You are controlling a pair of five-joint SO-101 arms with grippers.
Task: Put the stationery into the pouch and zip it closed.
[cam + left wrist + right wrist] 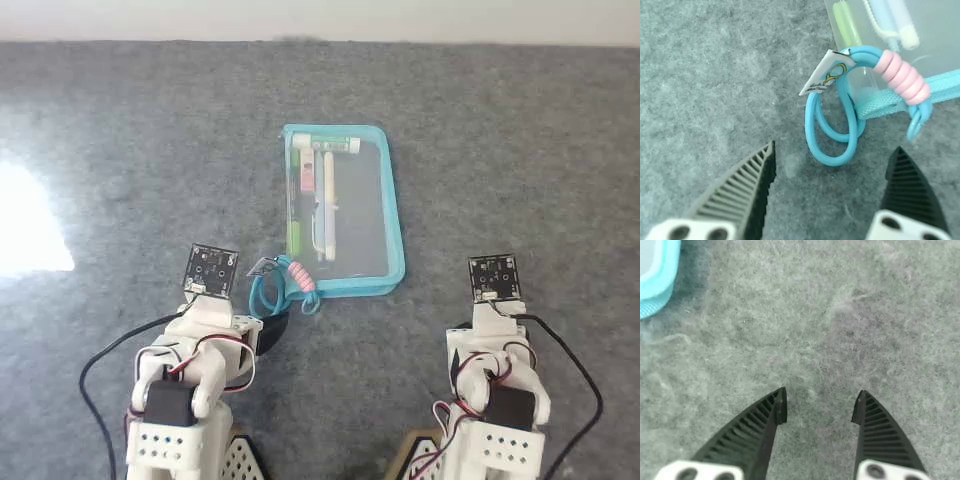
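The clear pouch point(397, 215) with its teal rim is lying flat near the middle of the grey felt point(520, 140) in the high view, long sides running from 12 to 6 o'clock. The stationery point(318, 228) is sitting inside, showing through the clear face: 1 green pen point(297, 222) and 2 pale pens point(328, 215) lying lengthwise toward the 9 o'clock side, 1 pink piece point(307, 173) nearer 12 o'clock, and 1 green-and-white piece point(326, 143) lying crosswise at the 12 o'clock end. At the pouch's 7 o'clock corner a blue cord loop point(832, 161) is trailing onto the felt, carrying pink beads point(904, 75) and a small white tag point(821, 75); whether the zip is fully shut I cannot tell. The left gripper point(836, 147) is hovering at 7 o'clock of that corner, its 2 fingers standing wide apart, the loop's end lying between their tips and touching neither. The right gripper point(823, 391) is sitting at 5 o'clock of the pouch, apart from it, fingers spread and holding nothing, bare felt lying between them, with a teal corner of the pouch showing in its wrist view. A bright patch of glare point(28, 225) is lying on the felt at 9 o'clock.
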